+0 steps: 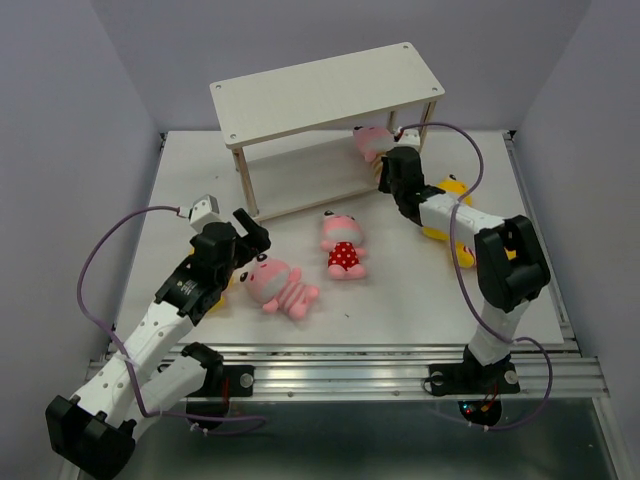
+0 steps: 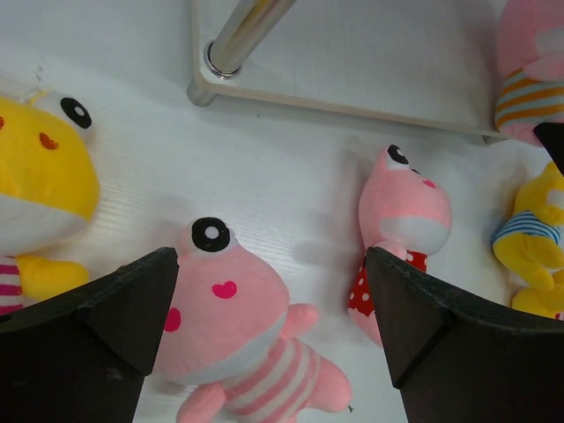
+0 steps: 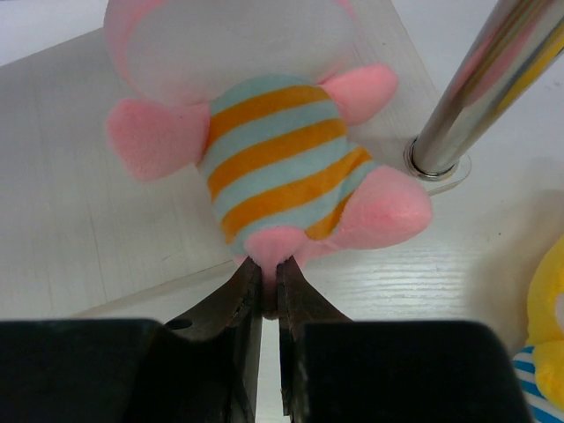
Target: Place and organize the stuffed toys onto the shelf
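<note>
The shelf point(image 1: 330, 85) stands at the back of the table. My right gripper point(image 1: 386, 168) is shut on the foot of a pink toy in an orange-and-blue striped outfit point(image 3: 273, 167), which rests at the right end of the lower board point(image 3: 62, 194). My left gripper point(image 1: 250, 235) is open, its jaws wide apart just above the head of a pink toy in pink stripes point(image 2: 238, 326), which lies on the table point(image 1: 278, 285). A pink toy in a red polka-dot outfit point(image 1: 342, 246) lies between the arms and also shows in the left wrist view point(image 2: 401, 220).
A yellow toy point(image 2: 40, 176) lies left of the left gripper, mostly hidden under that arm in the top view. Another yellow toy in blue stripes point(image 1: 445, 205) lies under the right forearm. A metal shelf leg point(image 3: 476, 88) stands right of the held toy.
</note>
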`<state>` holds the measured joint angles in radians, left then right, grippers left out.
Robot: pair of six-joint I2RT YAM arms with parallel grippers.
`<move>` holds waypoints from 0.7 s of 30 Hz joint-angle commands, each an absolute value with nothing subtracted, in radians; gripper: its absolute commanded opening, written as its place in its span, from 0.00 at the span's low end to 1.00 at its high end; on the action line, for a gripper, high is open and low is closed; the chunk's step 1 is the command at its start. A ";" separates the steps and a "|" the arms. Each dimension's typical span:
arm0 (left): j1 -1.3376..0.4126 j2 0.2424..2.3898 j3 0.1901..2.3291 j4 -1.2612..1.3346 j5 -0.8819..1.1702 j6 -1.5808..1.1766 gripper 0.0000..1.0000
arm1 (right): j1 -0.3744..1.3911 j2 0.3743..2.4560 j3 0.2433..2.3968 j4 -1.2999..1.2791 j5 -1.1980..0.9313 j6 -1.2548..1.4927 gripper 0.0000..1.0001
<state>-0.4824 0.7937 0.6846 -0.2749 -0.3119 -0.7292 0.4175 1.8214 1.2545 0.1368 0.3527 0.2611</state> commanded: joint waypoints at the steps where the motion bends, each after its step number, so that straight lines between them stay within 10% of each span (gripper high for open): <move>1: -0.479 0.776 0.684 -0.275 -0.330 -0.736 0.99 | 0.410 1.835 1.319 0.221 0.341 0.282 0.01; 15: -0.477 0.773 0.686 -0.288 -0.341 -0.739 0.99 | 0.400 1.881 1.353 0.219 0.364 0.299 0.05; 21: -0.477 0.770 0.687 -0.296 -0.341 -0.739 0.99 | 0.400 1.879 1.350 0.219 0.365 0.301 0.24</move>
<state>-0.4820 0.7933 0.6846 -0.2989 -0.3161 -0.7391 0.4057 1.8744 1.3014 0.1436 0.3473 0.2920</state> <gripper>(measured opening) 0.986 0.194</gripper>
